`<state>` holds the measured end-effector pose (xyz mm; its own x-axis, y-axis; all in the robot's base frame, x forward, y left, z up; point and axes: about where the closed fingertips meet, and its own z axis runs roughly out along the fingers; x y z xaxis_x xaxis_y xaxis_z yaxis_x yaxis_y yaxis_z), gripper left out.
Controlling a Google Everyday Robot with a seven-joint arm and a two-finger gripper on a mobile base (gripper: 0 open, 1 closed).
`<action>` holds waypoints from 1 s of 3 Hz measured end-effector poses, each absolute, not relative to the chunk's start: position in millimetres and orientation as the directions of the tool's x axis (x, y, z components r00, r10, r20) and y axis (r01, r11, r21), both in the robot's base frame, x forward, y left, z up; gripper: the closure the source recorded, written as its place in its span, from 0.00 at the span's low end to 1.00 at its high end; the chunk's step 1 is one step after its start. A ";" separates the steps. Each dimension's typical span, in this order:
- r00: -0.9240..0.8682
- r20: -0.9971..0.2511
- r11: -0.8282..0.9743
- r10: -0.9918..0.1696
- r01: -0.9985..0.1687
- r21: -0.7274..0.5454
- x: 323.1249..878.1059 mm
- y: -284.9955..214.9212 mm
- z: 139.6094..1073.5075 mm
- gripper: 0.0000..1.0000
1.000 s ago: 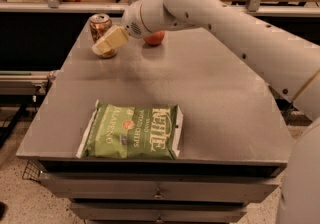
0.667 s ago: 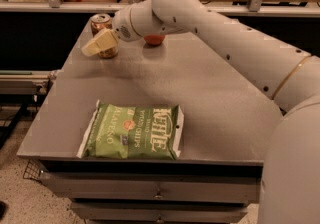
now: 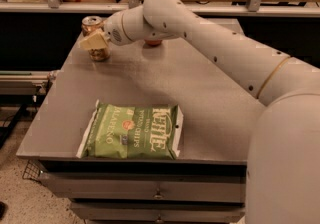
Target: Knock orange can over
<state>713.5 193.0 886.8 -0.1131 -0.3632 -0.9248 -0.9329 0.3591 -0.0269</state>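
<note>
The orange can (image 3: 92, 24), gold-brown with a silver top, stands upright at the far left corner of the grey table (image 3: 200, 98). My gripper (image 3: 91, 42), with cream-coloured fingers partly open, reaches in from the right. It lies across the front of the can's middle and hides part of the body. The can's lower part (image 3: 100, 54) shows below the gripper. I cannot tell for sure whether they touch.
A green chip bag (image 3: 132, 131) lies flat near the table's front edge. A red-orange apple (image 3: 153, 43) is mostly hidden behind my arm at the back. A counter and shelving stand behind the table.
My gripper has moved left, from the can's right side to across its front. The can has shifted a little to the left.
</note>
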 end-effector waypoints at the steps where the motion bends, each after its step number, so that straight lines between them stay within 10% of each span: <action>1: -0.120 -0.929 0.380 -0.349 -0.925 -0.024 717.0 183.8 891.1 0.69; 3: -0.063 -0.910 0.384 -0.410 -0.917 -0.110 708.6 86.3 967.9 1.00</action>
<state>708.6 86.3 967.9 -0.0628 -0.4100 -0.9099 -0.9169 0.3838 -0.1097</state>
